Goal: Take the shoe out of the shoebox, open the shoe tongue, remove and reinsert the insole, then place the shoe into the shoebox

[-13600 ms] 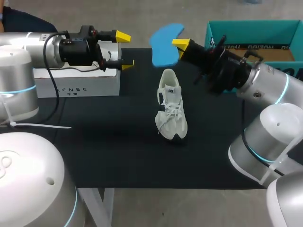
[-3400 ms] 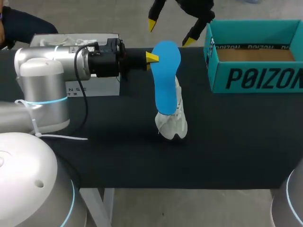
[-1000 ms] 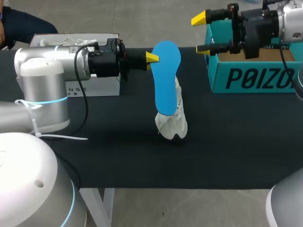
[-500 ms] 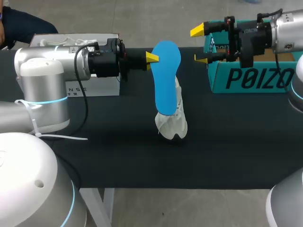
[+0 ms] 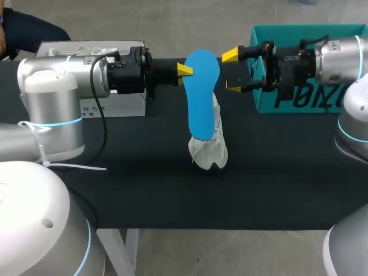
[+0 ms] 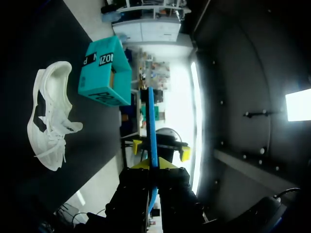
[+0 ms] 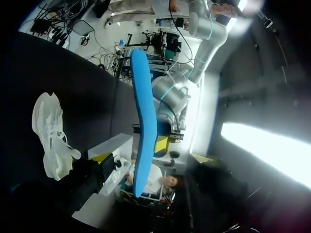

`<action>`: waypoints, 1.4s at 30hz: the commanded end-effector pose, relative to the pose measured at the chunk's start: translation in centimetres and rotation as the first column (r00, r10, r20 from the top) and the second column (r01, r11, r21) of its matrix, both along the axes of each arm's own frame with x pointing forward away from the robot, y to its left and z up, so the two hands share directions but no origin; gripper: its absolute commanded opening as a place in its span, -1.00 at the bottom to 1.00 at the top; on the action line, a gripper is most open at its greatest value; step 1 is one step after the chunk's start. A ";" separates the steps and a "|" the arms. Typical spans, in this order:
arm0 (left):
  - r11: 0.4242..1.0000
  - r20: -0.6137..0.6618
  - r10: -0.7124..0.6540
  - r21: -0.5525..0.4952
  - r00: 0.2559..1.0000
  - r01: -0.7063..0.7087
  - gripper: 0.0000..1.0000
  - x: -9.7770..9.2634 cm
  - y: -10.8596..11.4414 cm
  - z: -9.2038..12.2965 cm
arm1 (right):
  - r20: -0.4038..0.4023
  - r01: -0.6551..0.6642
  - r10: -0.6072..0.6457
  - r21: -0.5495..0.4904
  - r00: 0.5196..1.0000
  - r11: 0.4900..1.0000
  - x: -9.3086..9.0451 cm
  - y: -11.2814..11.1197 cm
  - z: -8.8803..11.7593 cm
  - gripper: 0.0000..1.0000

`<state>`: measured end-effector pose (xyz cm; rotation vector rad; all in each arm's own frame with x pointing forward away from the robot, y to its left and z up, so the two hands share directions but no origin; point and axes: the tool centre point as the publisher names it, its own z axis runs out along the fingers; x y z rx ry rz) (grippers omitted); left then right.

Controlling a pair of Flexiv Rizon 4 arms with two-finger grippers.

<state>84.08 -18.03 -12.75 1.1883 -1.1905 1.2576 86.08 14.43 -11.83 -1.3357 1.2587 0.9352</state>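
One white shoe (image 5: 208,146) lies mid-frame on the black table (image 5: 144,184). Above it hangs the blue insole (image 5: 201,100) (upright), pinched in the left gripper (image 5: 184,70). The right gripper (image 5: 232,71) gapes empty just beside it, before the teal shoebox (image 5: 299,27) at upper right.

Silver arms (image 5: 49,98) (image 5: 345,54), blue rings (image 5: 53,122), yellow-tipped end effectors (image 5: 184,69) (image 5: 232,71)

Large dark lettering on the teal shoebox (image 5: 299,102) side, partly behind the right arm (image 5: 339,57); small letters on the white box (image 5: 123,106)
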 end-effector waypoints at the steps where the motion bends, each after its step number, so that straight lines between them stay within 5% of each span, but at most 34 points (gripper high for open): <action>1: 1.000 0.000 0.001 0.001 1.000 -0.001 -1.00 0.0 -0.1 0.0 | -0.006 -0.011 0.011 0.008 1.000 1.000 1.2 1.3 -0.5 1.00; 8: 1.000 0.000 0.001 0.001 1.000 -0.001 -1.00 0.0 -0.1 0.0 | 0.001 -0.034 0.034 0.033 0.999 0.999 1.6 2.7 0.0 1.00; 12: 1.000 0.000 0.001 0.001 1.000 -0.001 -1.00 0.0 -0.1 0.0 | 0.001 -0.037 0.037 0.023 0.999 0.999 1.8 3.1 -0.1 0.34; 16: 1.000 0.000 0.001 0.001 1.000 -0.001 -1.00 0.0 -0.1 0.0 | -0.001 -0.036 0.036 0.023 0.999 0.999 1.8 3.1 -0.2 0.09; 22: 1.000 0.000 0.001 0.001 1.000 -0.001 -1.00 0.0 -0.1 0.0 | -0.006 -0.036 0.036 0.023 0.999 0.999 1.8 3.5 -0.1 -0.16; 33: 1.000 0.000 0.001 0.001 1.000 -0.001 -1.00 0.0 -0.1 0.0 | -0.043 -0.022 0.023 0.019 0.999 1.000 1.6 3.7 -1.2 -0.27; 38: 1.000 0.000 0.001 0.001 1.000 -0.001 -1.00 0.0 -0.1 0.0 | -0.045 -0.015 0.016 0.020 0.999 1.000 2.0 3.7 -1.3 -0.92; 42: 1.000 0.000 0.001 0.001 1.000 -0.001 -1.00 0.0 -0.1 0.0 | -0.047 -0.012 0.013 0.022 0.999 1.000 2.2 3.9 -1.3 -1.00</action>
